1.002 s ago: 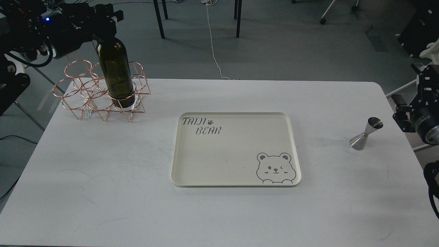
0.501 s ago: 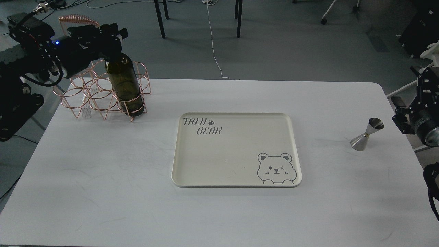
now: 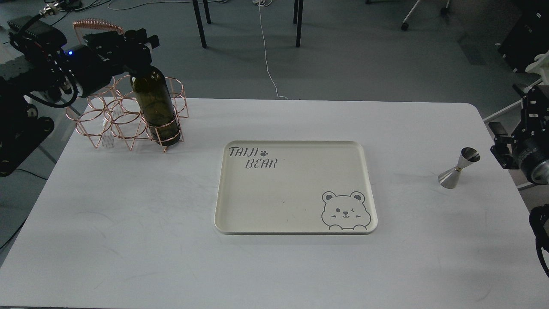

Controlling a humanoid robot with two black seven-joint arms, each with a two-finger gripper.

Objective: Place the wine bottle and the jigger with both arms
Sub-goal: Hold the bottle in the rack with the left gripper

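Observation:
The dark olive-green wine bottle [image 3: 155, 105] stands in the front right ring of a copper wire rack [image 3: 116, 124] at the table's far left. My left gripper [image 3: 138, 46] is opening around the bottle's neck, which it hides. The small silver jigger [image 3: 458, 168] stands on the table at the right, tilted slightly in view. My right gripper [image 3: 501, 146] hangs just right of the jigger, not touching it. It is dark and seen end-on, so its fingers cannot be told apart.
A cream tray [image 3: 362, 189] with a bear drawing and "TAIJI BEAR" lettering lies at the table's middle. The white table's [image 3: 128, 236] right edge runs close under my right arm. Chair legs and a cable show on the floor behind.
My left gripper and the bottle's top have shifted right and lower in view, and the rack's rings sit slightly differently around the bottle. The jigger and right arm have barely moved.

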